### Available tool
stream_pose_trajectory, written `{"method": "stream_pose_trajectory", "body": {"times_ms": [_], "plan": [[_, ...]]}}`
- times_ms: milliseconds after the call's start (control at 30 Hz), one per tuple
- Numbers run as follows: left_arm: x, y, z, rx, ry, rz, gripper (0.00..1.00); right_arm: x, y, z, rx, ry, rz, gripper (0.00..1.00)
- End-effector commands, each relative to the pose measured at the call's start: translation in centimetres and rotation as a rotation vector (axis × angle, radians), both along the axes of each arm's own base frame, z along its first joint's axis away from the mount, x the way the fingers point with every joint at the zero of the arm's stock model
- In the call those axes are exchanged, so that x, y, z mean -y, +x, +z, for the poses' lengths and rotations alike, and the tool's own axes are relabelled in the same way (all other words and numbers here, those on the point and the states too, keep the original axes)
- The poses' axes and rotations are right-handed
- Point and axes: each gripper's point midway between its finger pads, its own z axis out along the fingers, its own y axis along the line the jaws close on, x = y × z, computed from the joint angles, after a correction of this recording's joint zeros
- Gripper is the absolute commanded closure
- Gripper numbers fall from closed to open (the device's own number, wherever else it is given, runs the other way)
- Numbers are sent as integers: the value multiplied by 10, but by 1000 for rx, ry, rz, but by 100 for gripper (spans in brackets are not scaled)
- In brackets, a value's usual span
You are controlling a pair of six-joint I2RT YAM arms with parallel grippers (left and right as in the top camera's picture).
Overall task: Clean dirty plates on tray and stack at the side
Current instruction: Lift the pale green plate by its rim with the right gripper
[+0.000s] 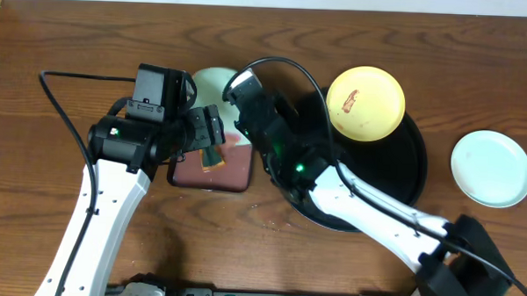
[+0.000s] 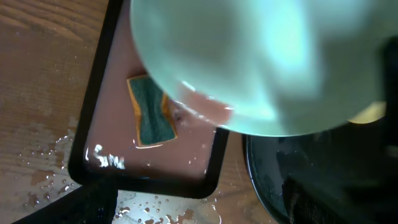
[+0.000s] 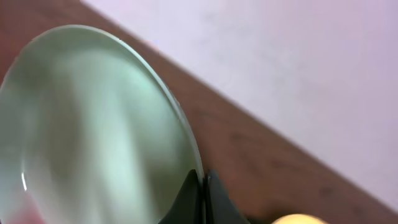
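Wet desk [image 1: 33,201] below; right jaws pinch the mint plate [image 3: 93,124] by its rim, left jaws spread. That plate might slip.

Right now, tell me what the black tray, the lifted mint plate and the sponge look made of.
Black tray: likely glossy plastic or lacquer, reflective sheen.
Mint plate: smooth, semi-gloss, perhaps melamine or glazed ceramic; soft highlights.
Sponge: yellow foam with green scouring face, matte.
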Motion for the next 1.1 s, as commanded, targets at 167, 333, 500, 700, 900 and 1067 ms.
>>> {"method": "stream_pose_trajectory", "body": {"times_ms": [167, 333, 500, 700, 900, 1067], "plan": [[1, 2, 7, 16, -5, -6, 14, 15, -9, 48, 166, -97, -112, 99], [1, 2, 7, 16, -5, -6, 14, 10, -17, 60, 214, -102, -132, 99], [1, 2, 7, 16, -5, -6, 14, 5, -21, 68, 247, -125, -123, 99], [1, 2, 7, 16, -5, -6, 14, 3, -23, 72, 262, -123, -123, 99], [1, 2, 7, 16, -5, -6, 14, 4, -23, 72, 262, -124, -126, 99], [1, 2, 7, 16, -5, -6, 14, 4, -23, 72, 262, -124, -126, 99]]}}
